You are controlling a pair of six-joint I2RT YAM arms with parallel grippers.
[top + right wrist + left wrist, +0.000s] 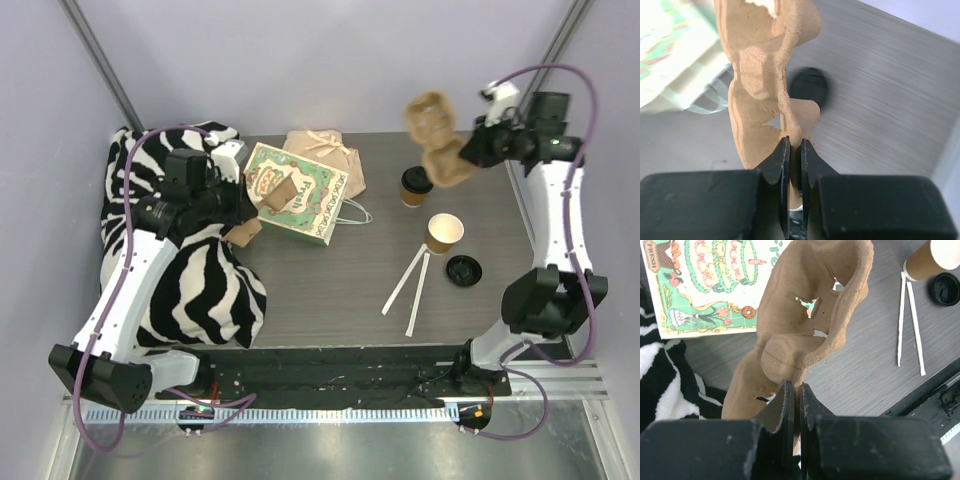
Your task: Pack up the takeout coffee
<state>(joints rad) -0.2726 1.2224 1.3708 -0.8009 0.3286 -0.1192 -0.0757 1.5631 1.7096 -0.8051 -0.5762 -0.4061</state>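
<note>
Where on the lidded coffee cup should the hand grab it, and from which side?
Grip the lidded coffee cup by its brown paper wall under the black lid, coming in level from its right. It stands upright, and a pull on the lid might pop it off. The right hand is shut on a pulp cup carrier, so free it first.

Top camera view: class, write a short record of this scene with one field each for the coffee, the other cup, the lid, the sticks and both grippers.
takeout coffee: lidded, upright on the table, not gripped
open cup: upright, no lid, nearer the arms than the coffee
loose lid: flat beside the open cup
stir sticks: two, lying on the table
left gripper: shut on the left pulp carrier, over the printed bag
right gripper: shut on the right pulp carrier, lifted near the coffee
</note>
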